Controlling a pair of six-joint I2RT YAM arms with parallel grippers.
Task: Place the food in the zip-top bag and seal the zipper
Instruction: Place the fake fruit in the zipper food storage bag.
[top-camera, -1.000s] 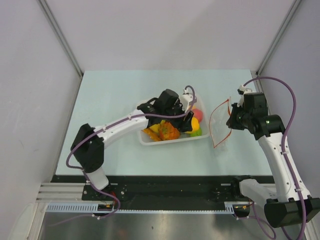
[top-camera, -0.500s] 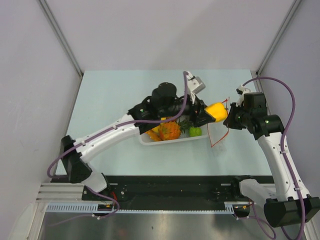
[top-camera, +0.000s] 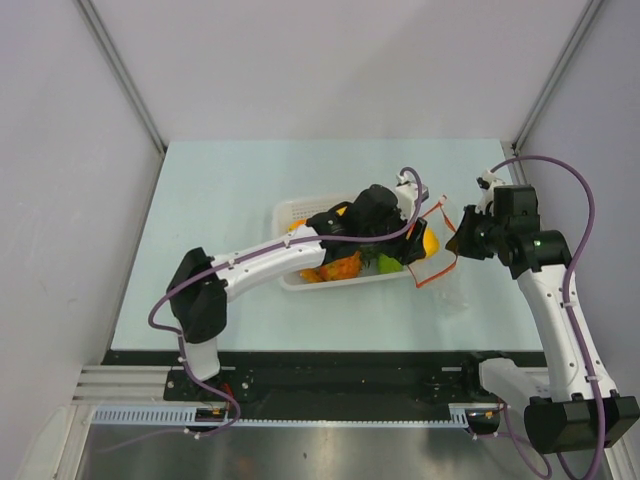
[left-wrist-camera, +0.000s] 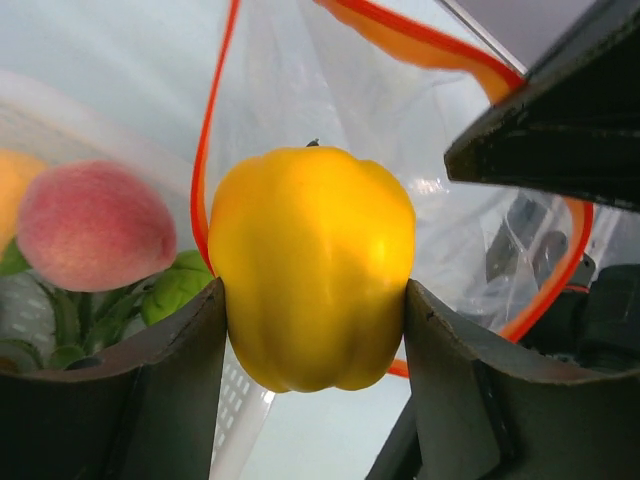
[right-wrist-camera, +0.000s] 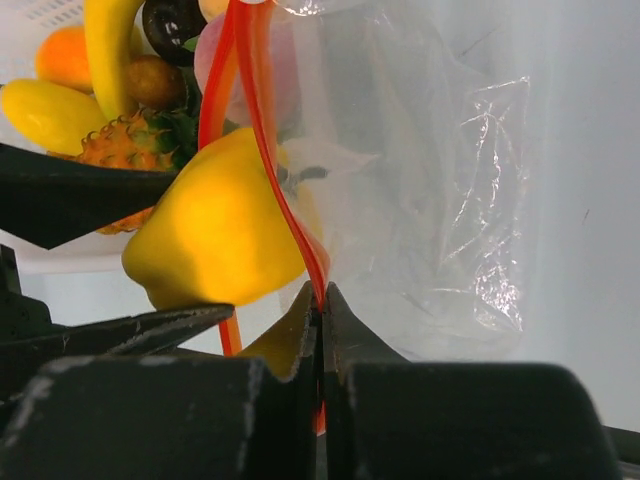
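Note:
My left gripper (top-camera: 424, 240) is shut on a yellow toy pepper (left-wrist-camera: 312, 265) and holds it at the open mouth of the clear zip-top bag (top-camera: 443, 268), inside the loop of the red-orange zipper (left-wrist-camera: 207, 150). The pepper (right-wrist-camera: 215, 235) also shows in the right wrist view, partly past the strip. My right gripper (right-wrist-camera: 322, 300) is shut on the zipper strip (right-wrist-camera: 265, 130) and holds the bag's mouth (top-camera: 450, 215) up. More food lies in the white basket (top-camera: 290, 212): a banana (right-wrist-camera: 105, 45), a pineapple (right-wrist-camera: 125, 150), a peach (left-wrist-camera: 95, 225) and green and orange pieces.
The basket stands mid-table just left of the bag. The bag's body (right-wrist-camera: 430, 200) lies crinkled on the pale table (top-camera: 220, 200) to the right. Grey walls close in left, right and behind.
My left arm lifted the yellow pepper out of the basket, swung right and brought it to the bag's mouth. The right gripper kept its hold on the zipper strip.

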